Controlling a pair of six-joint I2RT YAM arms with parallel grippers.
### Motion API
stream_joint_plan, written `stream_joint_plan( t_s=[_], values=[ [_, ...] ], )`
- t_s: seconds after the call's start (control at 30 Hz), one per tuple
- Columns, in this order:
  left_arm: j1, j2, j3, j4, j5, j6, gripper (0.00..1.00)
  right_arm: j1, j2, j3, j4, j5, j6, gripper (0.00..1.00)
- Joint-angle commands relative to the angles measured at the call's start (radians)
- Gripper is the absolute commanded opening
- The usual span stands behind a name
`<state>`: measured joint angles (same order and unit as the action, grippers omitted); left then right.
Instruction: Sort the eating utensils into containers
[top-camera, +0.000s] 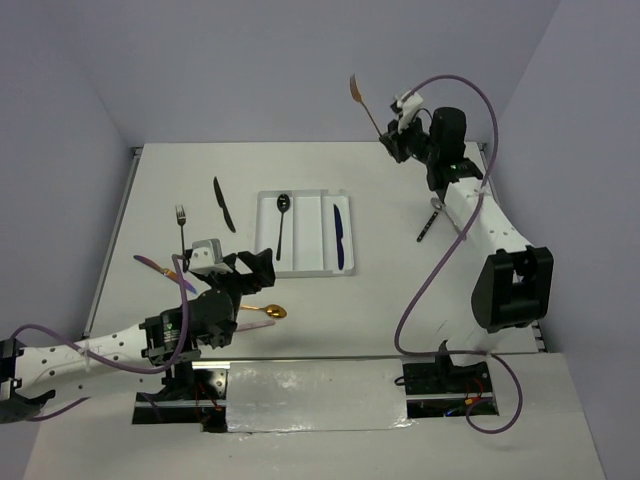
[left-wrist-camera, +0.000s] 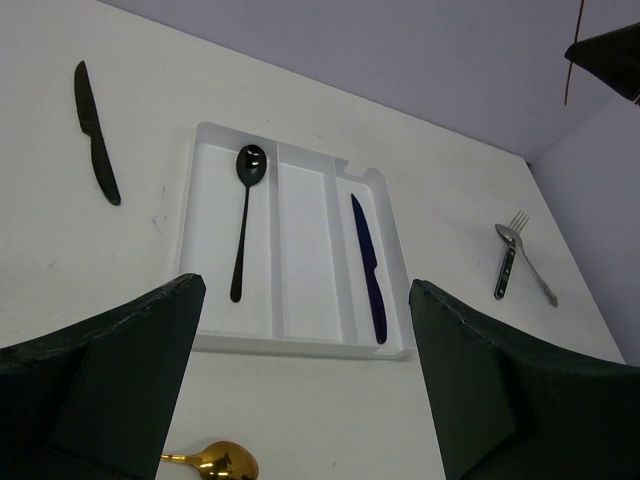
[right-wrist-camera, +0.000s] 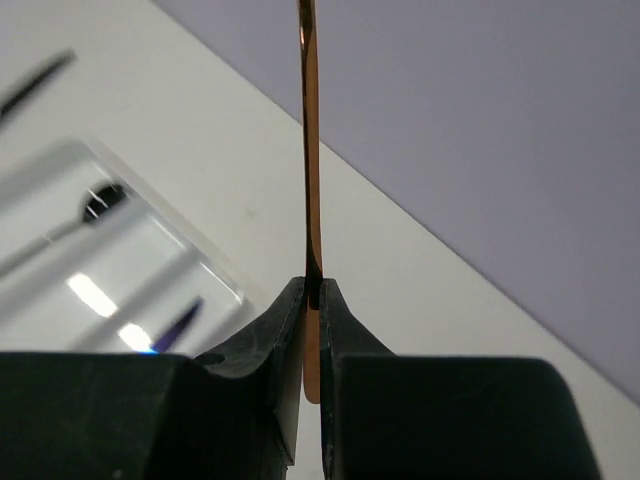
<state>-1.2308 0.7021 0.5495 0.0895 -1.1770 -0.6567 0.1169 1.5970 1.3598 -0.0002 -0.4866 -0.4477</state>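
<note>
1. Top external view: a white cutlery tray (top-camera: 310, 235) lies in the middle of the table (top-camera: 400, 300), divided into three long compartments. Sorting looks barely begun.
2. The left compartment holds a black spoon (top-camera: 281, 225). The right compartment holds a dark blue knife (top-camera: 339, 237). The middle compartment is empty.
3. The right gripper (top-camera: 388, 143) is raised at the far right, well apart from the tray. Its jaws are pinched on the handle of a copper utensil (top-camera: 357, 90), which stands up above it (the head is too small to name).
4. The left gripper (top-camera: 252, 262) hovers near the tray's near-left corner, jaws spread wide and holding nothing.
5. Left to sort, lying on the table: a black knife (top-camera: 223, 204), a silver fork (top-camera: 182, 225), a purple piece (top-camera: 150, 263), a gold spoon (top-camera: 268, 311), and a silver pair (top-camera: 430, 220) on the right.
</note>
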Motion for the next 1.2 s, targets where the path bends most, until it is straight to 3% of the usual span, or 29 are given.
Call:
stream_joint_plan(
  t_s=[0.0, 0.1, 0.2, 0.3, 0.57, 0.67, 1.0, 1.17],
  values=[
    [0.004, -0.033, -0.011, 0.018, -0.05, 0.0, 0.96, 0.026, 0.058, 0.152, 0.005, 0.025, 0.437, 0.0],
    [0.004, -0.039, -0.01, 0.013, -0.059, -0.001, 0.96, 0.05, 0.09, 0.205, -0.029, 0.017, 0.683, 0.0],
    [0.004, -0.038, -0.008, 0.01, -0.058, -0.003, 0.96, 0.081, 0.119, 0.142, 0.087, -0.026, 0.911, 0.0],
    [0.004, -0.03, -0.005, 0.012, -0.055, -0.001, 0.96, 0.139, 0.136, 0.069, 0.171, -0.02, 1.009, 0.0],
    [0.005, -0.044, -0.003, -0.004, -0.056, -0.012, 0.96, 0.363, 0.083, -0.166, 0.221, 0.399, 1.132, 0.0],
    [0.004, -0.055, -0.008, 0.0, -0.055, -0.011, 0.96, 0.435, 0.112, -0.2, 0.203, 0.482, 1.181, 0.0],
    [0.004, -0.044, -0.003, -0.001, -0.05, -0.009, 0.96, 0.573, 0.195, -0.205, 0.063, 0.698, 1.247, 0.0],
    [0.005, -0.041, -0.005, 0.006, -0.05, -0.004, 0.96, 0.579, 0.254, -0.171, 0.031, 0.694, 1.201, 0.0]
  ],
)
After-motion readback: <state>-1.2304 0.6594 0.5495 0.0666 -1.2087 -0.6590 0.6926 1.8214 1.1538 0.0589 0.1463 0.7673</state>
